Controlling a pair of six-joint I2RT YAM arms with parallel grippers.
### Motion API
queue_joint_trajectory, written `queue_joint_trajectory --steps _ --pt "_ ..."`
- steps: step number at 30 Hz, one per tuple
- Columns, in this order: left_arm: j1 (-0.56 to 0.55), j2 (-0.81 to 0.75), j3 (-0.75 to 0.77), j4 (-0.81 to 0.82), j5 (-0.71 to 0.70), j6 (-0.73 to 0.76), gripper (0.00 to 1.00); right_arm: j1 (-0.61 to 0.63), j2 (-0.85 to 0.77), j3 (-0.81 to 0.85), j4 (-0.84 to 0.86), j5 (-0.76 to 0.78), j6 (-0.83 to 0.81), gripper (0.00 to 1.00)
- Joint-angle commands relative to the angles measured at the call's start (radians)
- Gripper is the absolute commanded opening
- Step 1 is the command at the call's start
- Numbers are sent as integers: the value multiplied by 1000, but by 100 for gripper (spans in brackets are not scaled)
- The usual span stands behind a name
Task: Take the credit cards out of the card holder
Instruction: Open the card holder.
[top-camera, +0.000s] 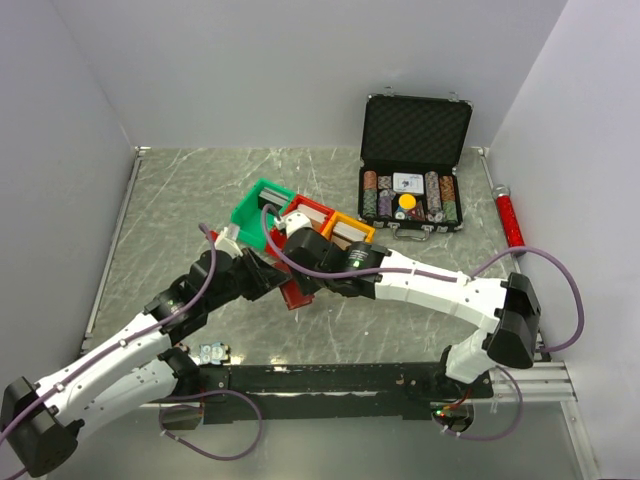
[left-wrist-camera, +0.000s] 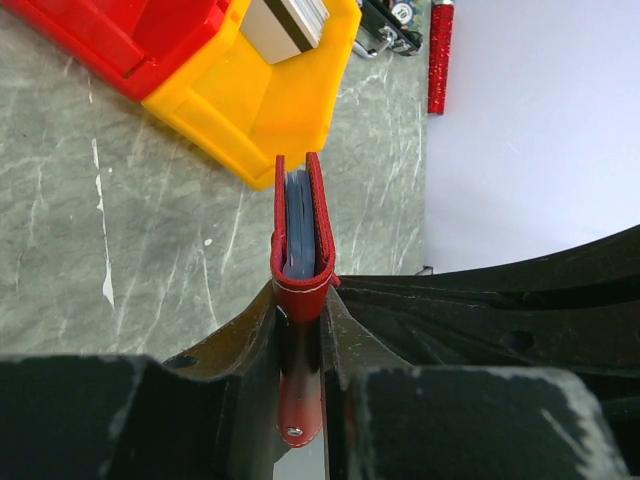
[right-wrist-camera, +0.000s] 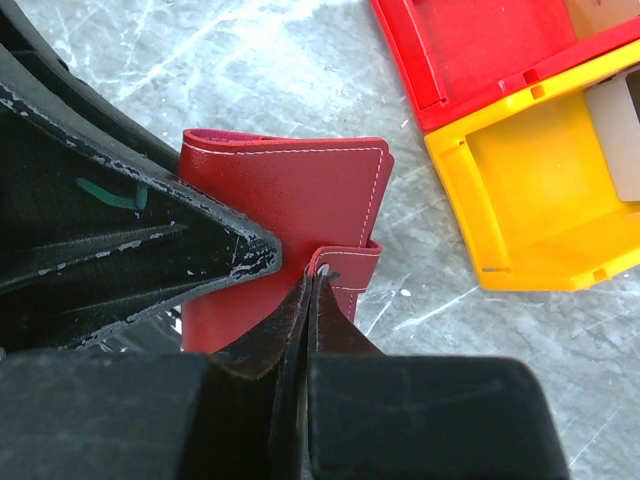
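Where the two arms meet over the grey marbled table (top-camera: 170, 200), the left gripper (left-wrist-camera: 300, 300) clamps the card holder (left-wrist-camera: 300, 285) edge-on between narrow-set fingers, its folded end toward the palm and its open edge pointing away. The credit cards (left-wrist-camera: 298, 225) show as a blue-grey stack between the two dark-red covers, all inside the holder. The right gripper (right-wrist-camera: 312, 282) comes in from the other side, its fingers pressed almost together on the strap tab (right-wrist-camera: 348, 265) at the holder's edge, just beside one black finger of the left gripper. The holder is held clear of the table. Just beyond it sits a yellow bin (left-wrist-camera: 270, 100) with a grey card deck (left-wrist-camera: 288, 25) inside, touching a red bin (left-wrist-camera: 120, 40), and a green bin (top-camera: 262, 205) ends that row. Farther back an open black chip case (top-camera: 413, 130) stands near the rear wall, with rows of chips in its base. A red glittery stick (top-camera: 510, 218) lies along the right wall.
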Motion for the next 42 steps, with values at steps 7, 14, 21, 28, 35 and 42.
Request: queue_joint_trajectory --steps 7,14,21,28,35,42 --pt "-12 -55 31 69 19 -40 1 -32 -58 -48 -54 18 4 0" --pt "-11 -57 25 61 13 -36 1 -42 -86 -61 -55 10 13 0" --pt "-12 -54 19 58 2 -34 1 -55 -116 -78 -52 4 18 0" --pt "-12 -57 11 60 -3 -32 1 -64 -149 -104 -34 -31 26 0" --pt "-9 -96 -39 179 71 -8 1 -173 -271 -208 67 -227 56 0" --pt "-8 -136 -133 458 229 33 1 -321 -425 -302 132 -430 64 8"
